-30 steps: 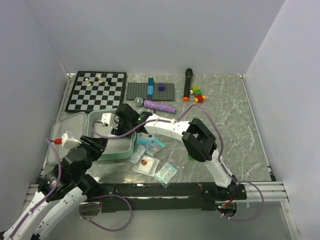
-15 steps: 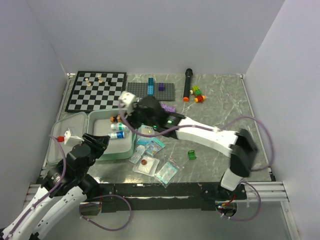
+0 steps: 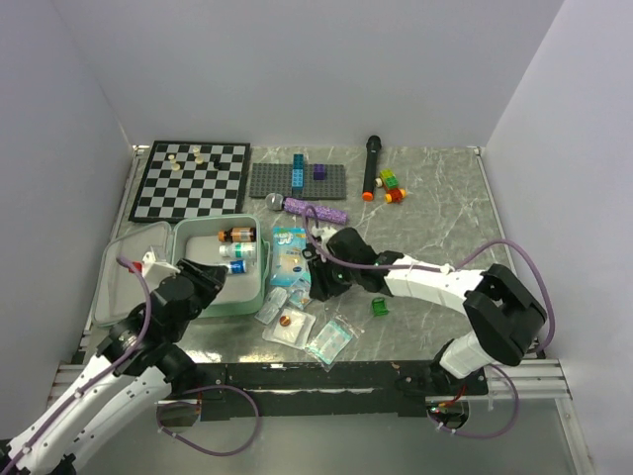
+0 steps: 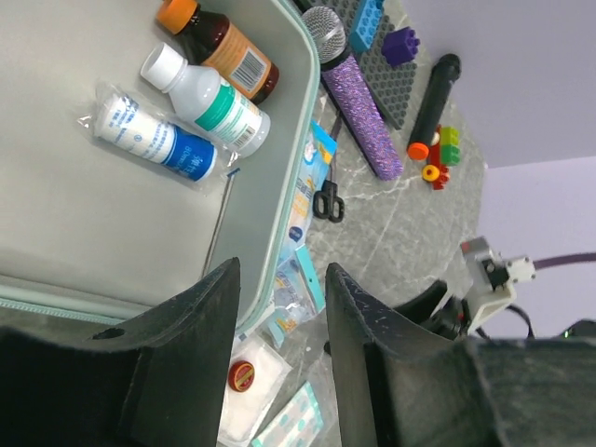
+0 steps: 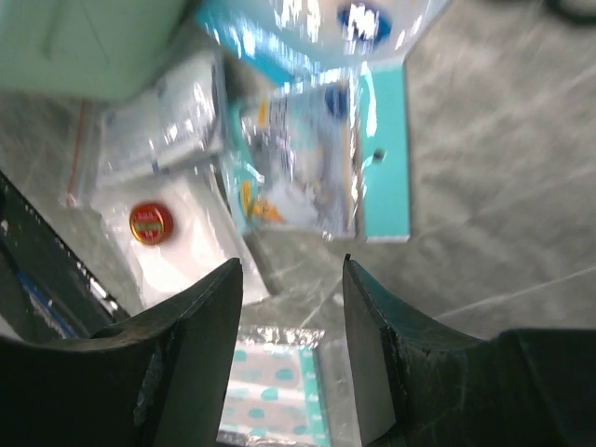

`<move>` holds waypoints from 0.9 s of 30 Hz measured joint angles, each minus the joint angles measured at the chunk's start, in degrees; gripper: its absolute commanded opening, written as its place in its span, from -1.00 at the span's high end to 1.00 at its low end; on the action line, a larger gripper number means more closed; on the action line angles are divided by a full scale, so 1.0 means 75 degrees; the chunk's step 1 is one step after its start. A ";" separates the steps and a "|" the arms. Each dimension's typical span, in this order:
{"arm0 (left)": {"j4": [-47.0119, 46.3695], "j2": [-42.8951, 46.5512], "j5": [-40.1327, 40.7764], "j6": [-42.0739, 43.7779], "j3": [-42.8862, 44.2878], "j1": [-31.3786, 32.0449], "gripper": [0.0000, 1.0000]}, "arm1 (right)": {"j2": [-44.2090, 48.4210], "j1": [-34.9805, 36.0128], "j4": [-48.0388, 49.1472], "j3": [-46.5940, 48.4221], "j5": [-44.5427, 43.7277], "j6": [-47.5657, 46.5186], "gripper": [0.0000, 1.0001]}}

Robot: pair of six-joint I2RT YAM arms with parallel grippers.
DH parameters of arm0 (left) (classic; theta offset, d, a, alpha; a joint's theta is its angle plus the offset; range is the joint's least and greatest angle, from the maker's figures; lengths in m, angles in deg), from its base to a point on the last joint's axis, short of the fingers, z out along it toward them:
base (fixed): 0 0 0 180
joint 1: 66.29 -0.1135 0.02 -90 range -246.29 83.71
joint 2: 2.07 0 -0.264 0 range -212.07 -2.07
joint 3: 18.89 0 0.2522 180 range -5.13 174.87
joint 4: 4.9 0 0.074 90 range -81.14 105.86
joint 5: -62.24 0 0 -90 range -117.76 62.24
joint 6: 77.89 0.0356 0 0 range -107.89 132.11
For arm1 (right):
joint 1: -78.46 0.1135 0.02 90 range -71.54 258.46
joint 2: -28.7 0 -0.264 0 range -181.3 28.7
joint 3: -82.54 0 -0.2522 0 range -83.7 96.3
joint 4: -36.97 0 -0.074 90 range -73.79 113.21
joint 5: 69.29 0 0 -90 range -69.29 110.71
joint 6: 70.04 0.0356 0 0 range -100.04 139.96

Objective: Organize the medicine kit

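Note:
The medicine kit (image 3: 193,247) lies open at the left, mint-green with grey lining (image 4: 84,214). Its right half holds an amber bottle (image 4: 219,45), a white bottle (image 4: 207,95) and a blue-and-white tube (image 4: 154,138). My left gripper (image 4: 279,270) hovers open over the near middle of the kit, nothing between its fingers. Just right of the kit, above loose medicine packets, my right gripper (image 3: 315,277) is open and empty. Under it lie a blue packet (image 5: 307,177), a pouch with a red tin (image 5: 151,223) and a plaster pack (image 5: 275,396).
A chessboard (image 3: 191,180) and a grey studded plate (image 3: 299,181) lie at the back. A purple microphone (image 3: 315,210), a black microphone (image 3: 372,166), small coloured bricks (image 3: 392,184) and a green block (image 3: 379,307) are on the marble top. Small scissors (image 4: 326,200) lie beside the kit.
My right arm has swung from over the kit's right half to low above the packets on the table. The bottles in the kit came into sight. My left arm shifted slightly right.

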State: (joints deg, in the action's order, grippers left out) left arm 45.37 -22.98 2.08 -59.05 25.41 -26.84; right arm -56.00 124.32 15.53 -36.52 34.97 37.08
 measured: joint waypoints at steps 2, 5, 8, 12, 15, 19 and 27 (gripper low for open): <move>-0.0125 -0.0262 0.0038 0.0023 0.0000 0.0000 0.10 | 0.0009 0.0050 0.0105 -0.0309 0.0157 0.0230 -0.06; -0.0294 -0.0903 0.0140 0.0058 0.0041 0.0000 0.12 | 0.0085 0.0082 0.0309 -0.0519 0.0283 0.0498 -0.06; -0.0423 -0.1705 0.0178 0.0085 0.0140 0.0000 0.18 | 0.0364 0.0111 0.0507 -0.0621 0.0297 0.0647 -0.06; -0.0664 -0.2672 0.0111 0.0221 0.0221 -0.0221 0.49 | 0.1035 0.0117 0.0513 -0.0714 0.0204 0.0644 -0.05; -0.0886 -0.3418 -0.0146 0.0472 0.0221 -0.0842 0.67 | 0.1445 0.0117 0.0446 -0.0766 0.0079 0.0560 -0.06; -0.1218 -0.4304 -0.0592 0.0845 0.0221 -0.1600 0.80 | 0.1836 0.0117 0.0242 -0.0895 -0.0125 0.0414 -0.05; -0.1801 -0.5992 -0.1180 0.1422 0.0565 -0.1900 0.92 | 0.2355 0.0117 -0.0149 -0.1107 -0.0548 0.0213 -0.06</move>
State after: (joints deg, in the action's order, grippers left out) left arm 31.86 -67.92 -6.77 -48.38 29.65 -41.10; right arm -38.34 125.20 14.41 -44.82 30.86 38.68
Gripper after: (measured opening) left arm 0.054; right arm 0.528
